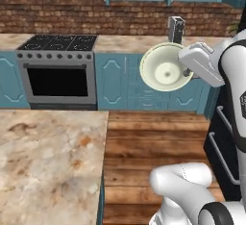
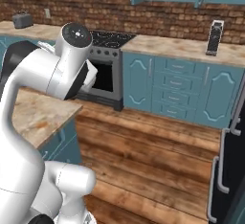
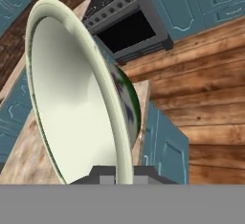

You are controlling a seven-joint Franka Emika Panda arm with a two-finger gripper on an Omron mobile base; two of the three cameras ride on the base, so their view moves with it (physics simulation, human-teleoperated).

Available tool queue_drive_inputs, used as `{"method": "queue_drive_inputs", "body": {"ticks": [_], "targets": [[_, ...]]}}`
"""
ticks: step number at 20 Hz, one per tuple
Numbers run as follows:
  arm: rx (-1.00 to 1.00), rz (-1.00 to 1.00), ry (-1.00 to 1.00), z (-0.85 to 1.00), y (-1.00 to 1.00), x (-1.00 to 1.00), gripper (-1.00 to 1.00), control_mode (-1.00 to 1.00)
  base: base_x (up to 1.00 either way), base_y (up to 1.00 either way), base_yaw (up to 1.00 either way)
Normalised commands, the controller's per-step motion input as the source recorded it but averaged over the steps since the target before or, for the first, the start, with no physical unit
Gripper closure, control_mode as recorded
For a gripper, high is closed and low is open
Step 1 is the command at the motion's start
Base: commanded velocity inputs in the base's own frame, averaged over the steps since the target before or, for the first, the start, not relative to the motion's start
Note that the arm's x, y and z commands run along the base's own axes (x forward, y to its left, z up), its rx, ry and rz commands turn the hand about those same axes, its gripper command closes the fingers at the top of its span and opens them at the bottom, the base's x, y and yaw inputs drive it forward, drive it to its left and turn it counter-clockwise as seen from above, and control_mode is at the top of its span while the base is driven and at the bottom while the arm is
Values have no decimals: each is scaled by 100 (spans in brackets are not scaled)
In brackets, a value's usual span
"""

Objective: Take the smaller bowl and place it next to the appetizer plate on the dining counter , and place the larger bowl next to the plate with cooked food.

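The worktop (image 1: 48,156) lies below and to one side of the tool (image 3: 116,173), bare marble where it shows, with no plates on that part. The stove (image 1: 57,68) stands beyond it. The bowl (image 1: 165,67) is carried in the air, tipped on edge (rim pinched at the tool, as far as the cropped hand view shows). Which bowl this is I cannot tell. Judging by this, delivery is under way; neither placing looks done.
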Motion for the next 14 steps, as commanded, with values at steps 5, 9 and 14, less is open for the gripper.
{"method": "queue_drive_inputs", "body": {"ticks": [5, 9, 14], "targets": [[0, 0, 0, 0, 0, 0, 100, 100, -100, 0, 6], [0, 0, 0, 0, 0, 0, 100, 100, -100, 0, 0], [0, 0, 0, 0, 0, 0, 100, 100, -100, 0, 0]]}}
